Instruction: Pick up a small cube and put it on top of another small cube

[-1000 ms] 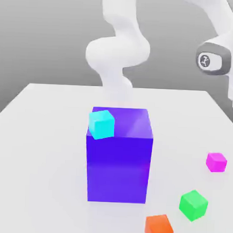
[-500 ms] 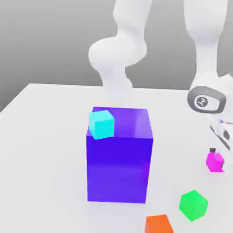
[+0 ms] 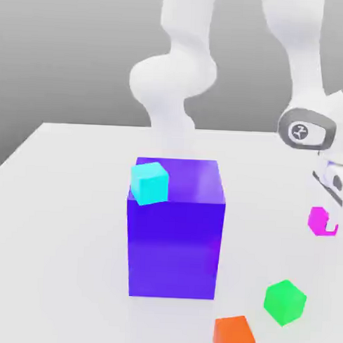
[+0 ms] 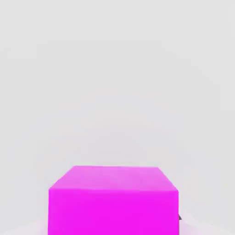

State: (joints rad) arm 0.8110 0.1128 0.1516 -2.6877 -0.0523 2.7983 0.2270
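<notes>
Over at the exterior view's right edge, the white Franka arm [image 3: 304,82] bends down to its two-finger gripper [image 3: 325,224], which sits around the small glossy magenta-pink cube [image 3: 319,221]. That cube appears lifted clear of the white table [image 3: 60,218], with a dark fingertip [image 3: 331,227] showing against its side; the grip looks closed on it. From the hand view the same magenta cube [image 4: 113,200] sits close under the camera, above the pale tabletop [image 4: 114,69].

Near the middle of the table stands the big glossy blue-purple block [image 3: 174,234]. A small cyan cube [image 3: 148,182] rests on its top face, near the corner toward the exterior view's left. Toward the front of the table, on the exterior view's right, a small green cube [image 3: 284,301] lies on the surface, and a small orange cube [image 3: 234,335] lies just beside it, nearer the front edge. Both are well apart from the held magenta cube and from the blue-purple block.
</notes>
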